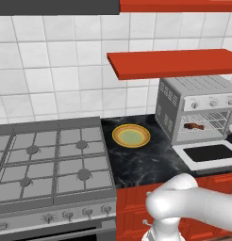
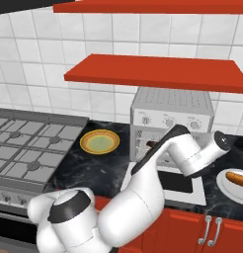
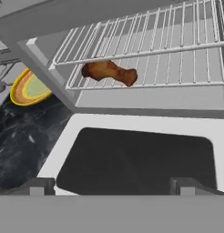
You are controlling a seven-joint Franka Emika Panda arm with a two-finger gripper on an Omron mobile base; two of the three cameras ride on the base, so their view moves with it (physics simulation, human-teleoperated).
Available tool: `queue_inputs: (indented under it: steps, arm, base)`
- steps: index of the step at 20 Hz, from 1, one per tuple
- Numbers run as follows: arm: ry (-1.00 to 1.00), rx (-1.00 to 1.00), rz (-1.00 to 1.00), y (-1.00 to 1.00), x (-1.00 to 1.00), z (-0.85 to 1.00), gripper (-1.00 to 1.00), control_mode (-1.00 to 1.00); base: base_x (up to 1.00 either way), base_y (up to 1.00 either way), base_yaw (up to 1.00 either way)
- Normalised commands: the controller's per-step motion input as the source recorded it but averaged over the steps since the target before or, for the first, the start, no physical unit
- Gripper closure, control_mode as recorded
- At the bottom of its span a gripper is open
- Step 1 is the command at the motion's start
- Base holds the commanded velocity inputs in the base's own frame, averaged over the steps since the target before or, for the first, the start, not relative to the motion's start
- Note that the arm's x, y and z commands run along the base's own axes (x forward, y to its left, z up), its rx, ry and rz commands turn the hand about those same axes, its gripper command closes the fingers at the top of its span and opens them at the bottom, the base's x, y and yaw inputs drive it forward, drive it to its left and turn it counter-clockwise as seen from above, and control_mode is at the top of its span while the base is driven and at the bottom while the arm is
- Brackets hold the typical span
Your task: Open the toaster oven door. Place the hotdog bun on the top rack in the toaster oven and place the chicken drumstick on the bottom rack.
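The silver toaster oven (image 1: 193,101) stands on the dark counter with its door (image 1: 208,154) folded down flat, black glass facing up. Inside, the brown chicken drumstick (image 3: 109,71) lies on the bottom rack (image 3: 177,77), with the top rack (image 3: 145,43) bare above it. My gripper (image 3: 114,186) hovers open over the door's glass (image 3: 132,159), facing the cavity, with nothing between its fingertips (image 3: 41,184). The hotdog bun (image 2: 238,178) rests on a white plate (image 2: 226,188) to the right of the oven. My arm covers part of the oven front (image 2: 170,118) in the right base view.
A yellow plate (image 1: 131,135) sits bare on the counter left of the oven. A gas stove (image 1: 47,160) takes up the left side. Red shelves (image 1: 174,63) hang above the oven, and red cabinet fronts (image 2: 212,230) run below the counter edge.
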Motion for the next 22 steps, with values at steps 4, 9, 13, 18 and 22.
queue_inputs:
  steps: [4, 9, 13, 18, 22]
  arm:
    - [-0.15, 0.1, 0.0, 0.0, 0.16, 0.0, -1.0, -1.0]
    - [-0.06, 0.2, -0.03, 0.0, 0.44, 0.0, -1.0, -1.0]
    - [0.0, 0.26, -0.08, -0.03, 0.51, -0.02, -1.0, -1.0]
    - [0.0, 0.23, -0.1, -0.19, 0.35, -0.12, -1.0, -1.0]
    - [0.0, 0.09, -0.09, -0.06, 0.35, -0.18, -1.0, -1.0]
  base:
    - [0.0, 0.0, 0.0]
    - [0.0, 0.0, 0.0]
    - [0.0, 0.0, 0.0]
    - [0.0, 0.0, 0.0]
    - [0.0, 0.0, 0.0]
